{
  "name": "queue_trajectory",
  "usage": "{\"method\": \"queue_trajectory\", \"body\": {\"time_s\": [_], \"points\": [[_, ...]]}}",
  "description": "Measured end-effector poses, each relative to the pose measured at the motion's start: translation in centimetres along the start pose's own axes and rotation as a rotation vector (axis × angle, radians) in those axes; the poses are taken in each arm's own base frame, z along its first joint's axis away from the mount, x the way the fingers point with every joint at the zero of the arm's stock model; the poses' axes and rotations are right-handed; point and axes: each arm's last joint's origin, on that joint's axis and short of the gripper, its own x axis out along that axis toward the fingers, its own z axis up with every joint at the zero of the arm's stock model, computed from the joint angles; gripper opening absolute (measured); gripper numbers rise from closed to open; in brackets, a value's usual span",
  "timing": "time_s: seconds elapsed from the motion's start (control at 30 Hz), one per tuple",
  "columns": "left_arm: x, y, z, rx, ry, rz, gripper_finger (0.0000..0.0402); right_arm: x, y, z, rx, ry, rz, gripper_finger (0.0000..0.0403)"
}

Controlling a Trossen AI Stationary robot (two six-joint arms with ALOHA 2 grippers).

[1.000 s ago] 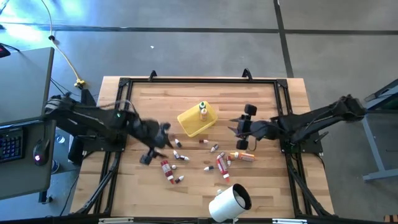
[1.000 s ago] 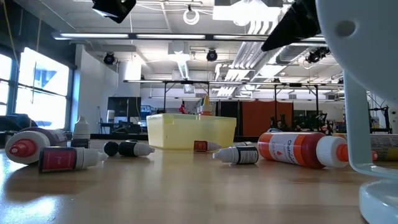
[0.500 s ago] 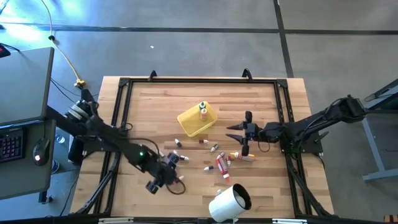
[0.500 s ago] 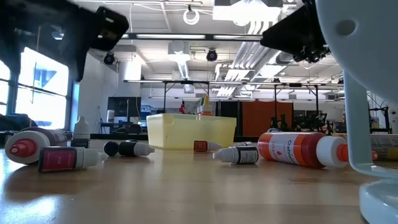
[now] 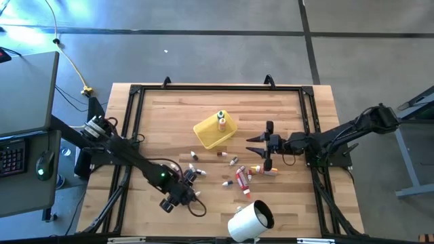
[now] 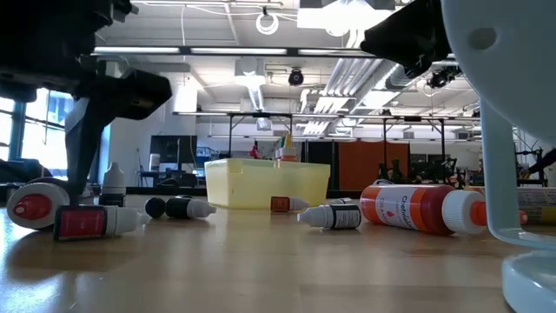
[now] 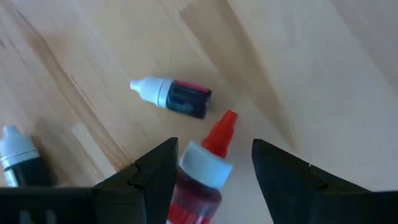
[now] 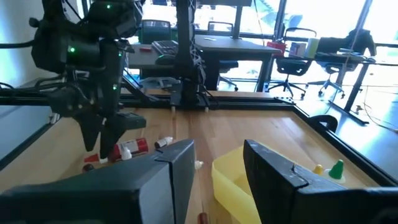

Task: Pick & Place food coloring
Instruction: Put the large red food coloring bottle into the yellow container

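Left end effector [image 7: 211, 163], fingers spread, straddles a red tube [image 7: 204, 171] at the tabletop's [image 5: 285, 108] 7 o'clock; right end effector [image 5: 260, 146] hovers open at 3.

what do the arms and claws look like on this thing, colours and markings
Both arms are dark, nearly black, slim and jointed. The left arm carries a small green light near its wrist, just behind the left claw. Each claw ends in two flat, angular black fingers; the right claw matches. No labels or other markings show.

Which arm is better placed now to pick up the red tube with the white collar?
Left. The left gripper is open with its fingers on either side of the red tube with a white collar. The right gripper hovers open near the yellow plastic tray.
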Motion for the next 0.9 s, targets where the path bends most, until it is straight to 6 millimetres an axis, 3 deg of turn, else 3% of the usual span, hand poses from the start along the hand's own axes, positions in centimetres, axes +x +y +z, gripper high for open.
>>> {"method": "queue_trajectory", "body": {"time_s": [0.3,0.6,0.9], "points": [[1.2,0.0,-0.6,0.005,0.076,0.024,0.0202,0.0,0.0,0.0,-0.001,0.002,0.003,0.0131],[1.1,0.0,-1.1,0.023,0.134,0.025,0.0199,0.0,0.0,0.0,-0.003,0.003,0.005,0.0131],[1.1,0.1,-1.2,0.046,0.147,0.056,0.0113,0.0,0.0,0.0,-0.003,0.003,0.006,0.0131]]}}
